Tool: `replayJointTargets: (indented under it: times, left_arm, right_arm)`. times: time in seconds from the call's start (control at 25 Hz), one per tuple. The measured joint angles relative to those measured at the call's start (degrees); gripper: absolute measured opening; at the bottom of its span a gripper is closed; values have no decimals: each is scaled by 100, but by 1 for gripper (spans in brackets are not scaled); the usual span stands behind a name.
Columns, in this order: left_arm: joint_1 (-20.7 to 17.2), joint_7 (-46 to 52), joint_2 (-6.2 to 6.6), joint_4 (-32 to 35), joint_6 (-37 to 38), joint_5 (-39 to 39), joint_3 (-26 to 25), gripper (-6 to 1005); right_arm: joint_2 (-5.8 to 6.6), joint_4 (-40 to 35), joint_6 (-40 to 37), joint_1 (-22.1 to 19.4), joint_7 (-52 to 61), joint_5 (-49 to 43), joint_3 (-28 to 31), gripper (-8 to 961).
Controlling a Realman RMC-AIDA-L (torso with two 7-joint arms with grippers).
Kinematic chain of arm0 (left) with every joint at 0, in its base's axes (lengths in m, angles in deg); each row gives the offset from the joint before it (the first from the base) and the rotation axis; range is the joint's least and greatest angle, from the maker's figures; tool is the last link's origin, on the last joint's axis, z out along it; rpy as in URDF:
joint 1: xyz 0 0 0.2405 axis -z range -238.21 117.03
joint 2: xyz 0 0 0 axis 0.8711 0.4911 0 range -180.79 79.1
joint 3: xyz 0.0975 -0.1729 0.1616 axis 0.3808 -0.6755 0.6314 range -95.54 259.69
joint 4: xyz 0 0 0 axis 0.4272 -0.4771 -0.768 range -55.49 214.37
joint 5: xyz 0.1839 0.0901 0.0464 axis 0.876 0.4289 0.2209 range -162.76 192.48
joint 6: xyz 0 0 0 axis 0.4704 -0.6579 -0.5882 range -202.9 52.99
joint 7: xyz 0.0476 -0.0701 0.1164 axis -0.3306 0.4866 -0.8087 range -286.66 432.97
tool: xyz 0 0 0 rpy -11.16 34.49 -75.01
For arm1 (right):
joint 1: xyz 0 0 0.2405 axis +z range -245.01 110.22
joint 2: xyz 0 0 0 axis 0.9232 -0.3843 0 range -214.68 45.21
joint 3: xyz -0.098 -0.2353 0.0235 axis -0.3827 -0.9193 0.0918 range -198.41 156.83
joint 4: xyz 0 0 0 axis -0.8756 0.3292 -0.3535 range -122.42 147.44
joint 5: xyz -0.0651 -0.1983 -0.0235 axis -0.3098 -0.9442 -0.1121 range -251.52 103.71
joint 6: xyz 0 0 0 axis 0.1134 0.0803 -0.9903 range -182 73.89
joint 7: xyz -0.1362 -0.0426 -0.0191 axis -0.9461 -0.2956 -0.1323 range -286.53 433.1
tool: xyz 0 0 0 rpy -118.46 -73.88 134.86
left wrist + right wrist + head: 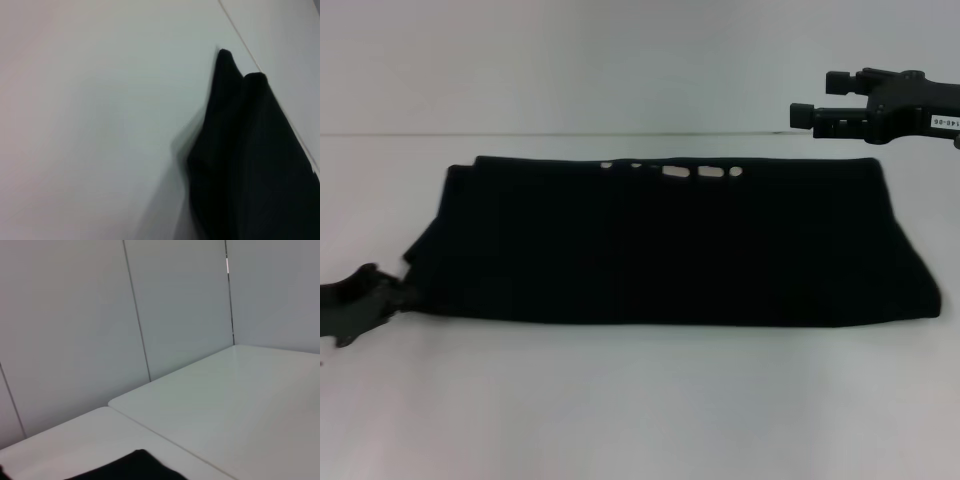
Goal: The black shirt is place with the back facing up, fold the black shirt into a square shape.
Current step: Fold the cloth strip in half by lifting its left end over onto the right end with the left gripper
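white table (640, 410), folded black shirt (670, 245) on it

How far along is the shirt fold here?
Partly done: the black shirt lies folded into a long band on the table, white lettering peeking at its far edge. The left gripper is at its left end; the right gripper is raised. Folding into a square remains.

Black shirt (670, 245): uniformly black, no pattern across the visible folded surface; small white marks (675, 171) showing along far edge, lettering not legible. Table (640, 400): plain white, unpatterned. Wall panels (75, 325): pale grey-white, divided by thin dark seams. Left gripper (355, 300): dark grey to black. Right gripper (820, 113): black, with small white label (945, 120).
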Motion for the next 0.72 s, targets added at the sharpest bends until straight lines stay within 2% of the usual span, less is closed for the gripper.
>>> replayJointTargets:
  times: [0.2,0.4,0.56,0.72]
  left_arm:
    - [-381,-162,8,400,322,22,-299,52]
    - [-585,-307,97,744,744,55,-568,53]
    - [-599,-368,170,934,979,102,-589,53]
    - [-361,-407,234,898,1299,85,-589,54]
  right_arm:
    - [-12,10,122,45,-2,0,-28,929]
    - [-12,10,162,53,6,0,8,929]
    - [-11,10,271,15,36,10,17,929]
    - [19,9,385,-68,61,42,72,929]
